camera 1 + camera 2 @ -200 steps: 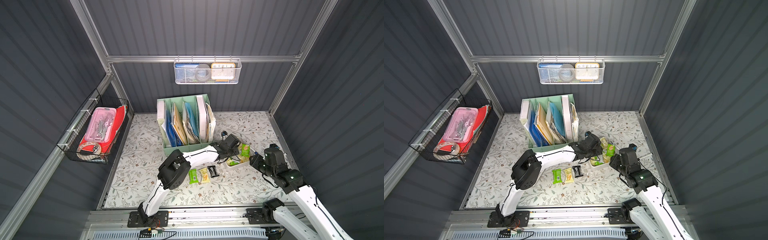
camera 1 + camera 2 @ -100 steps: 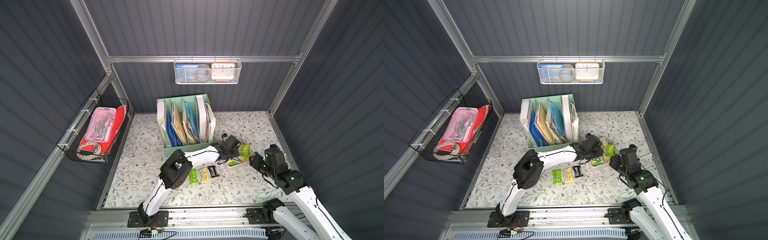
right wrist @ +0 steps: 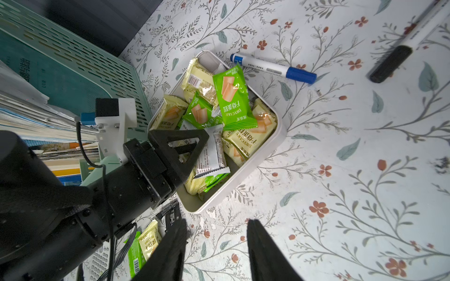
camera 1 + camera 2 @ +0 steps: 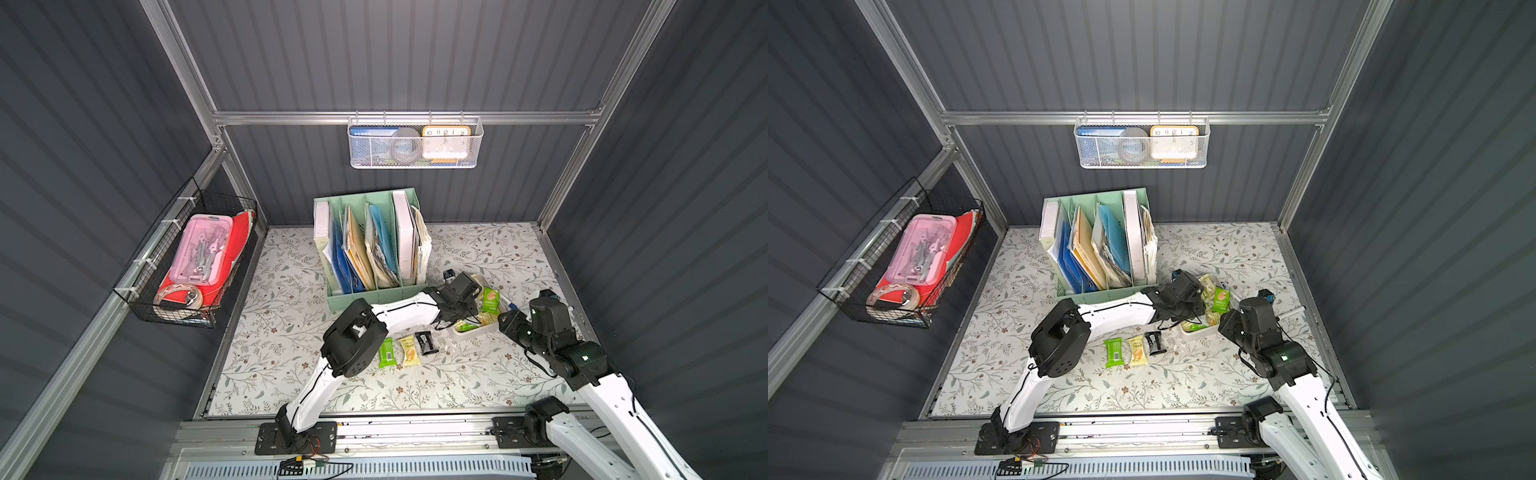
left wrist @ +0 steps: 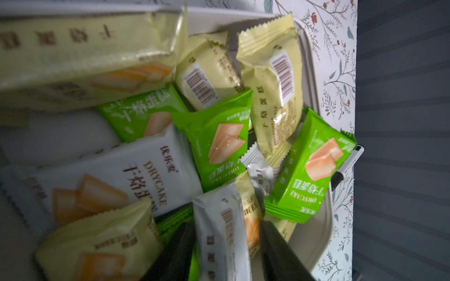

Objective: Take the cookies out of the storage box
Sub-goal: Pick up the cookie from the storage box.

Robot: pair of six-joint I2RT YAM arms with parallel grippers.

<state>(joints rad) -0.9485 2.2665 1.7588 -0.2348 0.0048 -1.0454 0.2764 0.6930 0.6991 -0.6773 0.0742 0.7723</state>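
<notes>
The storage box [image 3: 258, 170], a shallow white tray, sits on the floral mat by the file organiser and holds several cookies in yellow, green and white wrappers [image 5: 219, 146]. My left gripper [image 5: 227, 233] reaches into it, also seen in both top views [image 4: 463, 318] [image 4: 1192, 316]. Its fingers are open around a white cookie packet [image 5: 221, 243] standing on edge between them. A green [image 4: 386, 353], a yellow [image 4: 409, 351] and a black cookie [image 4: 426, 343] lie on the mat outside the box. My right gripper [image 3: 216, 222] hovers open and empty by the box's near corner.
A mint green file organiser [image 4: 370, 241] stands just behind the left arm. A blue marker [image 3: 272, 67] and a black-capped marker [image 3: 401, 48] lie beyond the box. A white mesh basket [image 4: 413, 143] hangs on the back wall, a black wire basket [image 4: 191, 257] on the left wall.
Hardly anything differs in the top views. The left gripper stays down in the box with only a slight shift, and the right arm holds its place.
</notes>
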